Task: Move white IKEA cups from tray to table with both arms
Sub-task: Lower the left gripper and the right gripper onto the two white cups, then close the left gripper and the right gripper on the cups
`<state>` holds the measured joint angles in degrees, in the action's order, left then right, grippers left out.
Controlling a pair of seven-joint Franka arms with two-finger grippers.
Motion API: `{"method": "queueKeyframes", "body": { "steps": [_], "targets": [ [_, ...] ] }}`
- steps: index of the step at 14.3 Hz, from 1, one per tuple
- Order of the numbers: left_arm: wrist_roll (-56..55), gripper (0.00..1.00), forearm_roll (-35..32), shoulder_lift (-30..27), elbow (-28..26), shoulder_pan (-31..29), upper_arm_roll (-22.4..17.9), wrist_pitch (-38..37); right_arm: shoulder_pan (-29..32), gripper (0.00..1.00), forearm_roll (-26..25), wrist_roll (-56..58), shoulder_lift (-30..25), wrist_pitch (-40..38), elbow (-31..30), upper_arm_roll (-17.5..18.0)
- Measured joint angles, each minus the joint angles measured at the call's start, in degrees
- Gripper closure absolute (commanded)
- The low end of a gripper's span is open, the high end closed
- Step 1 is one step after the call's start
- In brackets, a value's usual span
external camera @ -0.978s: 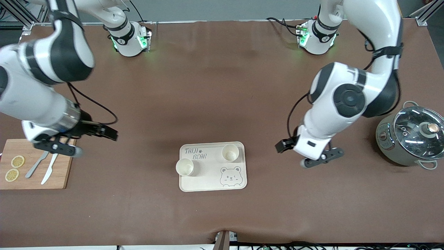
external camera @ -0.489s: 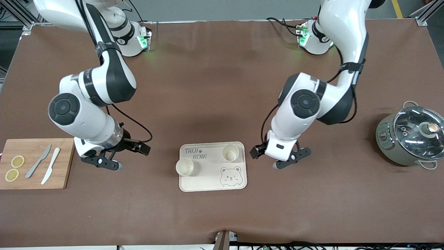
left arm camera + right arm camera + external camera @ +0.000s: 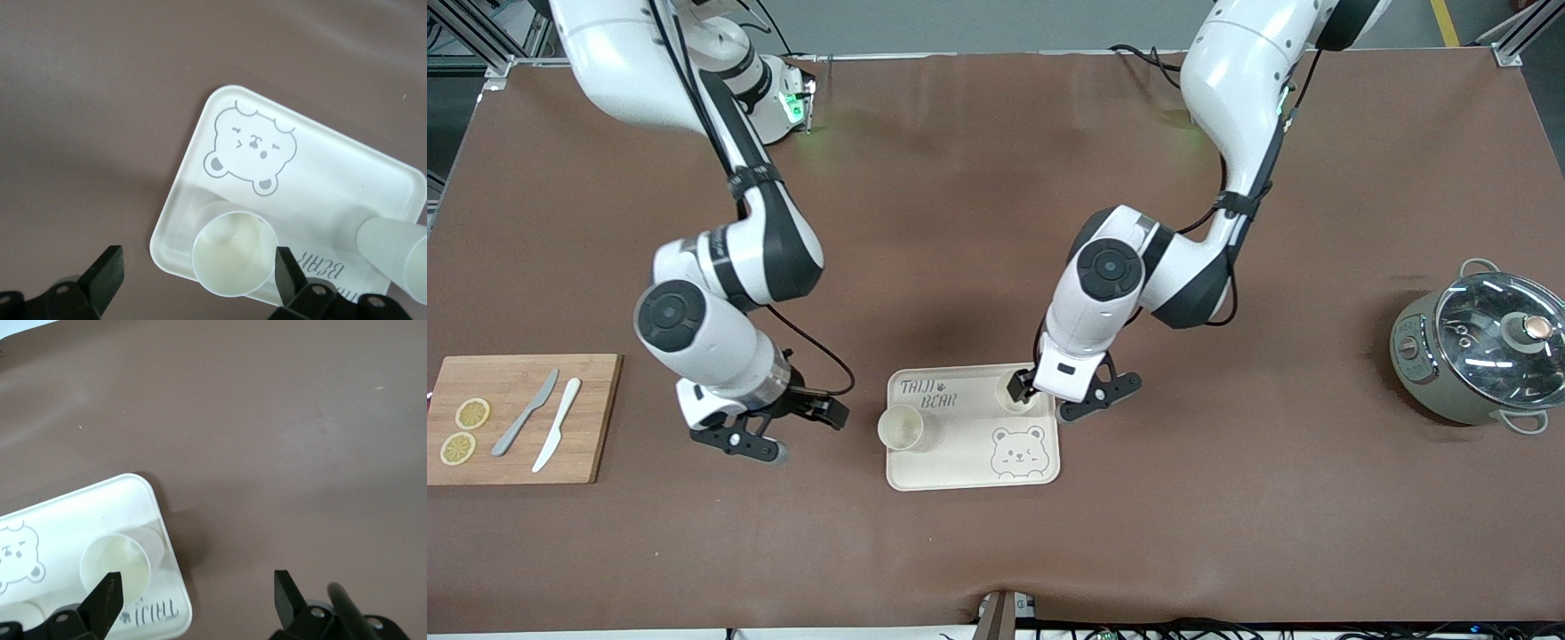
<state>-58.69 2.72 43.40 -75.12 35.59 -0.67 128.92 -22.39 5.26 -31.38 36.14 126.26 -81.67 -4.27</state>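
Two white IKEA cups stand upright on the bear-printed tray (image 3: 969, 462). One cup (image 3: 901, 428) stands at the tray's edge toward the right arm's end. The other cup (image 3: 1005, 399) stands at the tray's corner farthest from the front camera, toward the left arm's end. My left gripper (image 3: 1018, 388) is open over that second cup. In the left wrist view the cup (image 3: 235, 252) sits between the fingers, nearer one fingertip (image 3: 287, 270), and the gripper (image 3: 198, 267) is empty. My right gripper (image 3: 827, 412) is open beside the tray. In the right wrist view (image 3: 197, 587) it is mostly over bare table, one fingertip (image 3: 107, 593) by the first cup (image 3: 117, 563).
A wooden cutting board (image 3: 596, 418) with two lemon slices, a grey knife and a white knife lies at the right arm's end. A grey-green pot with a glass lid (image 3: 1485, 356) stands at the left arm's end. The brown table (image 3: 996, 222) spreads around the tray.
Both arms have swung in toward the tray. The left gripper has come from beside the tray to over its cup. The right gripper has come from the cutting board to the tray's edge.
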Motion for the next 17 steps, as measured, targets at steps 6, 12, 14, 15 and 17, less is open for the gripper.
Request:
{"method": "queueKeyframes", "body": {
  "steps": [6, 12, 14, 15, 17],
  "targets": [
    [-0.04, 0.0, -1.65, 4.32, 0.0, 1.5, -0.01, 3.41, -4.01, 0.0, 0.0, 0.01, 7.22, 10.61, 0.1, -0.04],
    [-0.04, 0.73, -3.62, 6.21, 0.06, 1.94, -0.01, 5.06, -4.6, 0.0, -2.5, 1.01, 8.7, 11.19, 0.18, -0.15],
    [-0.05, 0.91, -3.63, 6.21, 0.18, 2.06, -0.01, 5.06, -5.05, 0.0, -3.32, 1.72, 9.39, 11.56, 0.19, -0.12],
    [-0.2, 0.98, -3.63, 6.21, 0.26, 2.06, -0.02, 5.07, -5.48, 0.0, -3.38, 2.04, 9.91, 12.46, 0.19, -0.12],
    [-0.86, 1.0, -3.63, 6.21, 0.48, 2.04, -0.08, 5.09, -6.54, 0.0, -3.39, 2.34, 11.19, 14.64, 0.2, -0.12]
  ]
}}
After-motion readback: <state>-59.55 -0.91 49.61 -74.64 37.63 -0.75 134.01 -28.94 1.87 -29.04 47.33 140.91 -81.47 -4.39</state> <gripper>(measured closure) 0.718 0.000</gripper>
